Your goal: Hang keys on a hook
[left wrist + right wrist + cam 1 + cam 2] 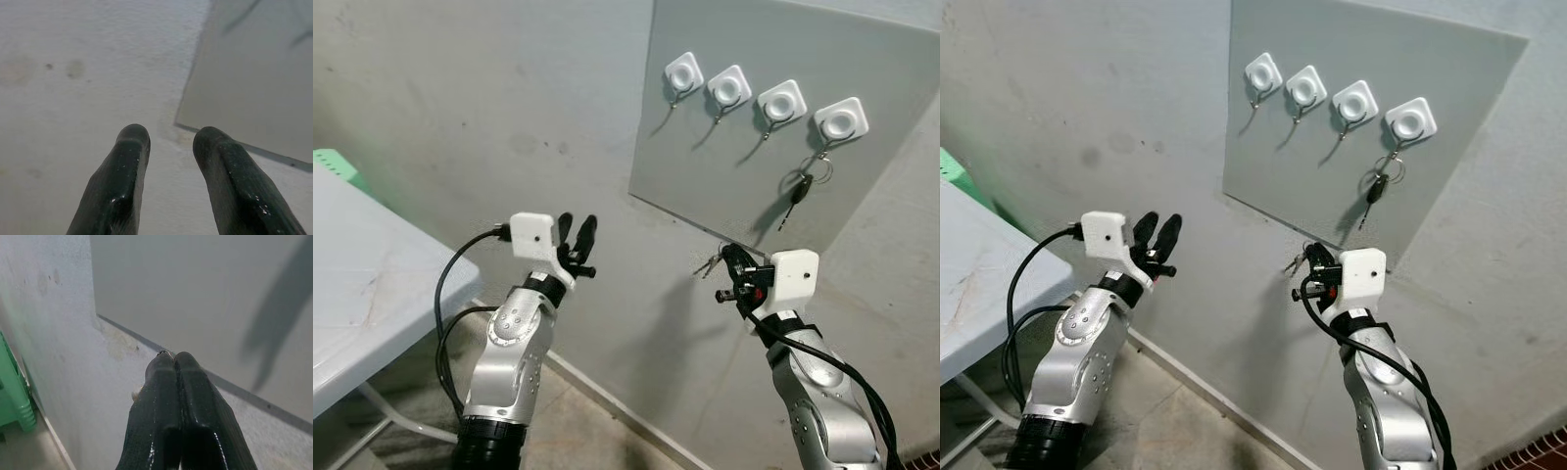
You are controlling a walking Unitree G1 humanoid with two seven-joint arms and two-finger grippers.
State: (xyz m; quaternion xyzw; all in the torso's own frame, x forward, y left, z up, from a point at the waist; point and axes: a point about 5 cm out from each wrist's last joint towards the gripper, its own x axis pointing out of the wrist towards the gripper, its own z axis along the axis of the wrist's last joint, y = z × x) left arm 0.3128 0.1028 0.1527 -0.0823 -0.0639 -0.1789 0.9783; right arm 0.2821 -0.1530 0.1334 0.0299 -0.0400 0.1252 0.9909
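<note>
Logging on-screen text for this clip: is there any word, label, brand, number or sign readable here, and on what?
None can be read.
The four white hooks on the grey board: plain, no print.
The white camera boxes on both wrists: no lettering visible.
The keys in the right hand and the keys hanging on the hook nearest the right hand: too small to show any marking.

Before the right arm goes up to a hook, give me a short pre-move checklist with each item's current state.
1. Right gripper shut on the keys: ok; keys stick out beside the closed fingers.
2. Free hook available: ok; the three left hooks are bare, while the rightmost hook carries a hanging key set.
3. Keys below the board, clear of it: ok.
4. Key ring open toward a hook: cannot tell.
5. Left gripper open, off to the side near the wall: ok.
</note>
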